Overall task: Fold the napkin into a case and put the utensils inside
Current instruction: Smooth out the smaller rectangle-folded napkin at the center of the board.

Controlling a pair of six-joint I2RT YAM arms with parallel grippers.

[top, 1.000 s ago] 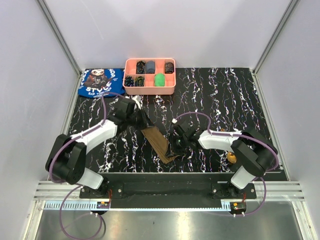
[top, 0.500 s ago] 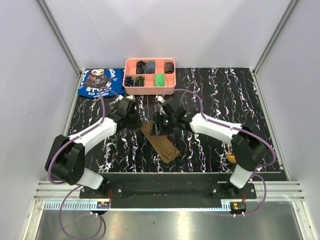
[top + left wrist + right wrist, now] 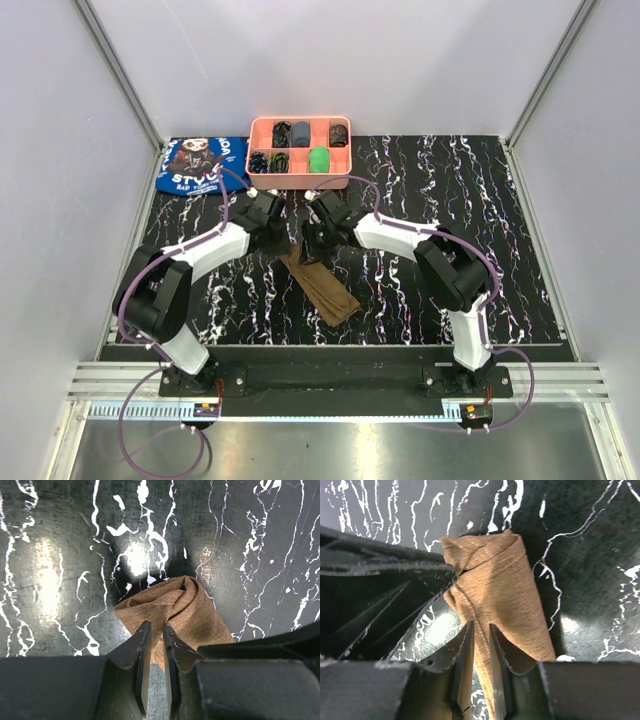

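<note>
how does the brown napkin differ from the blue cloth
The napkin is plain olive-brown; the blue cloth carries white lettering and a cartoon face. The napkin is folded into a narrow strip; the blue cloth lies spread out. The left gripper and right gripper are just over the napkin; the blue cloth lies untouched. Both are soft cloths.

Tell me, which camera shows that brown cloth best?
The top external view: only there does the whole olive-brown napkin show, a folded strip lying slantwise on the black marbled table. Each wrist view shows just its far, bunched end close up, under the left gripper and under the right gripper.
</note>
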